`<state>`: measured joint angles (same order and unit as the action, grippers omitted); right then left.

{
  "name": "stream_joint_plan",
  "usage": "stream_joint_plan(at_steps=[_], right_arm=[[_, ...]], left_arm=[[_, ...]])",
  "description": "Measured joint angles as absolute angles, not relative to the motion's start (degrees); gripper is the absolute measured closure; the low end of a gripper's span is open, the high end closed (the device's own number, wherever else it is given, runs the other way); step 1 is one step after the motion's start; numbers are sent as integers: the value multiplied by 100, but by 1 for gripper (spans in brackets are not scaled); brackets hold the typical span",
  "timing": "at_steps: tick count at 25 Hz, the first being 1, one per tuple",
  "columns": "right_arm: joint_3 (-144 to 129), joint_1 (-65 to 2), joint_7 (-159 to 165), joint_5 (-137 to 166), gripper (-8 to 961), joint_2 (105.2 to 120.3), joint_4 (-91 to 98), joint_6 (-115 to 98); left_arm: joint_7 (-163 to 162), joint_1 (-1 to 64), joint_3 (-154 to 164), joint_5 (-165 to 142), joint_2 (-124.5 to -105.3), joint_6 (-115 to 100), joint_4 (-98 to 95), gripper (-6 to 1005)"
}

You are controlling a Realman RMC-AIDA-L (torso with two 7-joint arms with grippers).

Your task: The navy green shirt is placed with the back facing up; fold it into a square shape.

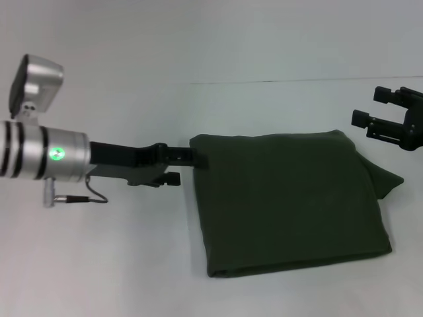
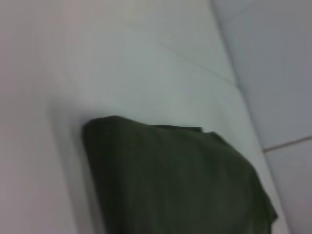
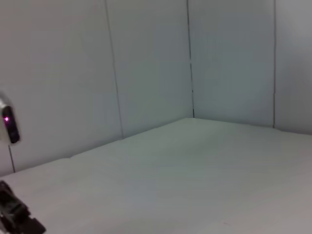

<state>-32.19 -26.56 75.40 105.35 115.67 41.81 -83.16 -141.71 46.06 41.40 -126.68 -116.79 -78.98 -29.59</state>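
Note:
The navy green shirt point(image 1: 291, 201) lies folded into a rough rectangle on the white table, with a bit of fabric sticking out at its right edge. It also shows in the left wrist view point(image 2: 170, 180). My left gripper point(image 1: 188, 168) is at the shirt's far left corner. Its jaws stand apart, and one finger point(image 1: 188, 156) hovers above the shirt's edge. My right gripper point(image 1: 372, 107) is open and empty, raised off the shirt's far right corner. The right wrist view does not show the shirt.
The white table point(image 1: 99, 264) runs out around the shirt to a back edge point(image 1: 277, 81) against light wall panels point(image 3: 146, 63). Part of the left arm point(image 3: 9, 127) shows in the right wrist view.

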Motion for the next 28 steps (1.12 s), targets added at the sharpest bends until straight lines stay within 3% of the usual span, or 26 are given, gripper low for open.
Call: stream_joint_plan(at_steps=[7,14,28], right_arm=[[-3271,-2671,7453,10554,150,11511,4174,-8405],[-3270,-2704,7444,10599,150,11473,4166,-8475],[-3287,-2740,7356,10621,151,11464,4006,-8552]], left_arm=[[-14484,4885,4195,-12785,-11746,-7103,-2313,94],[-14459,4900,4250,-12914,-11940,-6680,-2199,93],[-14463,4911,4445,-12929,-12083,-6441,-2048,93]])
